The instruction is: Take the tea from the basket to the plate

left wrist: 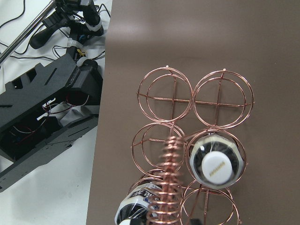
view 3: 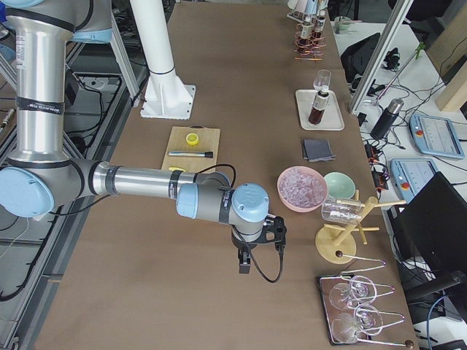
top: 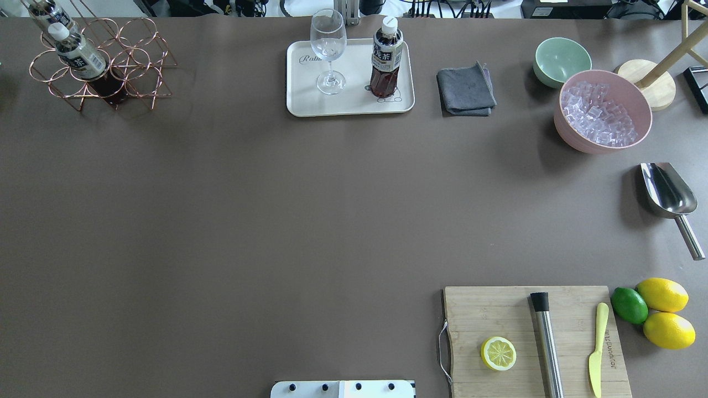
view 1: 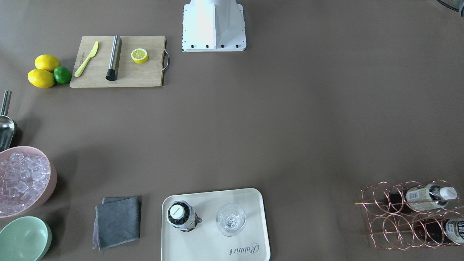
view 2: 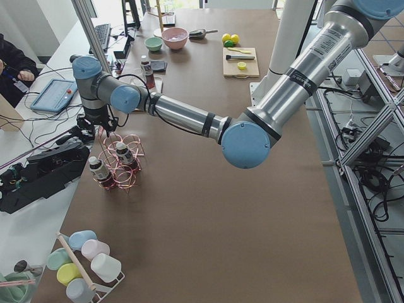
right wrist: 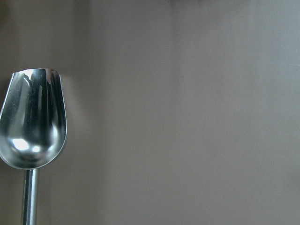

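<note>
While one tea bottle stands upright on the plate, by the corner with the line drawing, two more of its kind sit in the basket at the far left end of the counter. On the plate a clear glass stands beside the tea bottle, apart from it, near the "Rabbit" script.

Seen from the left wrist camera, the second bottle fills the right ring of the basket's middle row, white cap up. The third bottle sits in the left ring of the row at the frame's bottom edge, partly hidden by the blurred coil of the handle.

The left pincer hangs over the basket, just above the handle's top. It shows only from the side and small, but its jaws stand about half open and it has hold of nothing. The right pincer points down over bare counter at the other end, near the pink bowl of ice; how far its jaws stand apart cannot be told. Below its wrist camera lies a steel scoop, its handle running off the bottom edge.

A grey cloth lies just right of the plate, and a cutting board carries a lemon half.
</note>
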